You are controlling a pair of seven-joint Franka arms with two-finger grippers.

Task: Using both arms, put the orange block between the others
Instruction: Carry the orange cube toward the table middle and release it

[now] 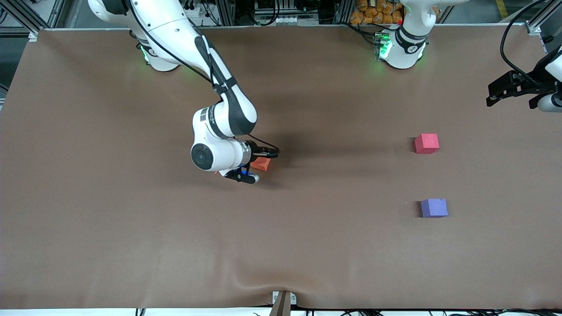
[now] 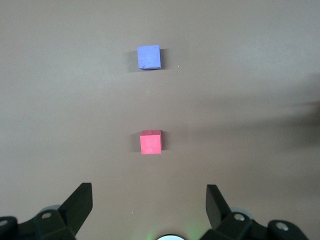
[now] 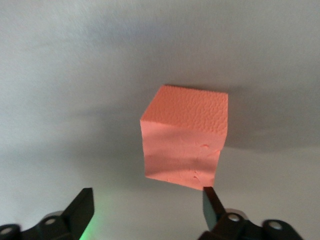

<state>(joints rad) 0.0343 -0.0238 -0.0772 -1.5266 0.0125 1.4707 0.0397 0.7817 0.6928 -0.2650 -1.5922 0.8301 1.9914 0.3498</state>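
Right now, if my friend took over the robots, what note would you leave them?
Right gripper: open, low over the middle of the table, right at the orange block, not holding it.
Left gripper: open, empty, waiting in the air at the left arm's end of the table.
Red-pink cube and purple-blue cube: toward the left arm's end, apart, with a bare gap between them; the purple-blue one is nearer the front camera.
Done: the orange block sits mid-table.
Left: get the orange block into the gap between the two cubes.
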